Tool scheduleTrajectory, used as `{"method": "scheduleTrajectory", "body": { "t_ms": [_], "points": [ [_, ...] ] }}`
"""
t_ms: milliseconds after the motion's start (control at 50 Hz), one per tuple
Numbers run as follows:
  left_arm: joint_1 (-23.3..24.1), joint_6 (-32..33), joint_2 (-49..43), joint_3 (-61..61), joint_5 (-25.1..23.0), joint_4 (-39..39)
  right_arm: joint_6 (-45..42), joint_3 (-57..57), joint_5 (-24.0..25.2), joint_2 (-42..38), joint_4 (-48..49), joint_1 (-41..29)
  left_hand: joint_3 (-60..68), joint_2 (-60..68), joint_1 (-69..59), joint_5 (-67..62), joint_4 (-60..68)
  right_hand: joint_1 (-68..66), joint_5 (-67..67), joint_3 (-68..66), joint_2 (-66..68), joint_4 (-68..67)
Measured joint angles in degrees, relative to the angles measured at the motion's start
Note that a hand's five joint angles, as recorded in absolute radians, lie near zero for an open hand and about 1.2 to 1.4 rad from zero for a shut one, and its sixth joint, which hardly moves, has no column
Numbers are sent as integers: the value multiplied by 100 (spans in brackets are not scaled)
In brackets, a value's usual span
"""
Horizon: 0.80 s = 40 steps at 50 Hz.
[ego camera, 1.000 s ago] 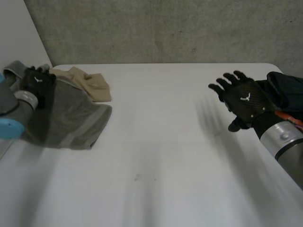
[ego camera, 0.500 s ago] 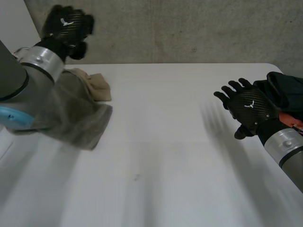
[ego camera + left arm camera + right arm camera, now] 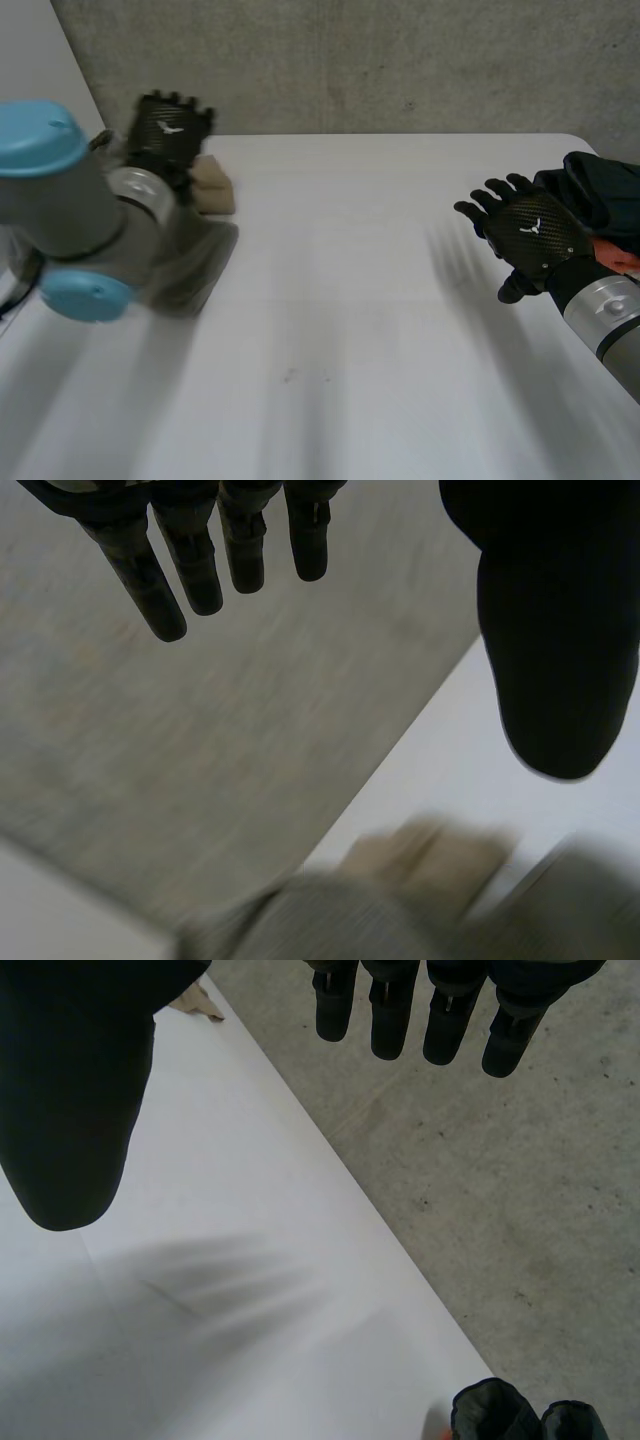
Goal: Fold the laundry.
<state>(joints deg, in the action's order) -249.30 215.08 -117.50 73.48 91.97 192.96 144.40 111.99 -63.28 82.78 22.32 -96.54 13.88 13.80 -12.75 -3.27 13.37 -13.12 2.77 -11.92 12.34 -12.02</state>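
Observation:
A grey-green garment (image 3: 203, 262) lies crumpled at the table's far left, partly hidden behind my left arm. A tan cloth (image 3: 213, 186) lies beside it, toward the back edge. My left hand (image 3: 169, 134) hangs in the air above them, fingers straight and spread, holding nothing. In the left wrist view its fingers (image 3: 198, 562) and thumb stand apart over the tan cloth (image 3: 432, 854) and the grey-green garment (image 3: 330, 926). My right hand (image 3: 531, 236) hovers open over the table's right side, its fingers (image 3: 392, 1012) straight and empty.
A pile of dark clothes (image 3: 602, 192) with something orange (image 3: 620, 256) beneath it sits at the table's right edge, just behind my right hand; the dark clothes (image 3: 500, 1415) also appear in the right wrist view. White tabletop (image 3: 330, 300) stretches between the arms. A concrete wall stands behind.
My left hand has lifted off the grey-green garment, swung high, then come down a little to the right. The right hand has drifted slightly rightward and nearer.

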Motion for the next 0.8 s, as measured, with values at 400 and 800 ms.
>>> {"method": "scheduleTrajectory", "body": {
  "t_ms": [400,800],
  "points": [
    [-1731,1904,-2232,-1431,-1757,20,-18,40,-5,-90,0,-56,5364,5410,-5263,-5242,5464,0,0,0,0,0],
    [521,-2645,1259,-145,-1606,-508,18,-4,-112,42,-237,-18,5429,5474,-5263,-5242,5526,0,0,0,0,0]
  ]
}}
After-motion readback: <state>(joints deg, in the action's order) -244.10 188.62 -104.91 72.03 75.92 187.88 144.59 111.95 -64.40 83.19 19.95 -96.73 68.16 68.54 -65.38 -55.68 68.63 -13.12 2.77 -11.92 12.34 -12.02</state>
